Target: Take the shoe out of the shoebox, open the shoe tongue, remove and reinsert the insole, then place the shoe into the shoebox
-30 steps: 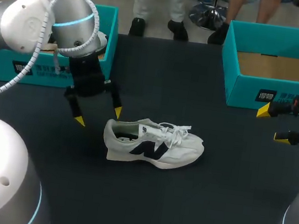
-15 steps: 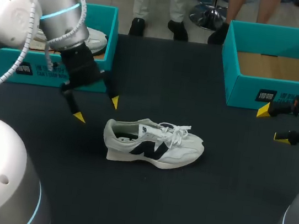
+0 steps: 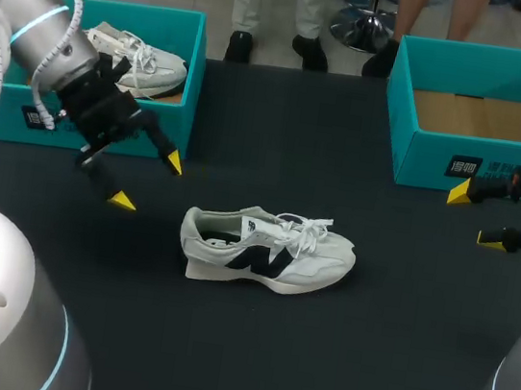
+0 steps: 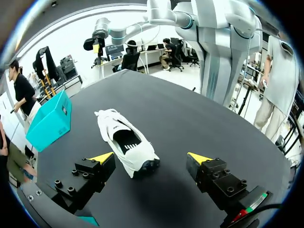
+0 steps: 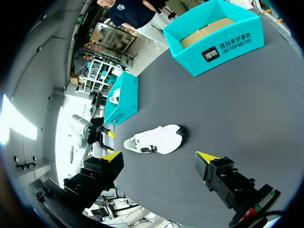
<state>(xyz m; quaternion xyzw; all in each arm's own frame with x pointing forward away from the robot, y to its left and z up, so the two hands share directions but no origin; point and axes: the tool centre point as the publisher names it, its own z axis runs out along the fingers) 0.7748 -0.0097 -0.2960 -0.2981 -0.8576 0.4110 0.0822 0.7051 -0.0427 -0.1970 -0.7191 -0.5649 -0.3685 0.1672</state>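
Note:
A white sneaker with a dark side logo [image 3: 267, 248] lies on its sole on the black table, toe pointing right. In the left wrist view the sneaker [image 4: 126, 147] sits ahead of the fingers, heel nearest. My left gripper [image 3: 146, 180] hangs open to the sneaker's left, empty, in front of the left teal shoebox [image 3: 171, 105]. That box holds a second white sneaker [image 3: 140, 54]. My right gripper [image 3: 476, 217] stands open and empty at the right edge, below the empty right shoebox [image 3: 413, 149]. From the right wrist, the sneaker [image 5: 156, 139] lies ahead.
The two teal boxes stand at the table's back corners. In the right wrist view the right shoebox [image 5: 223, 45] and the left shoebox [image 5: 124, 99] both show. Bare black tabletop [image 3: 315, 358] spreads around and in front of the sneaker.
My left arm has pulled back to the left and away from the sneaker, uncovering the second sneaker in the left box. The sneaker on the table and my right arm have not moved.

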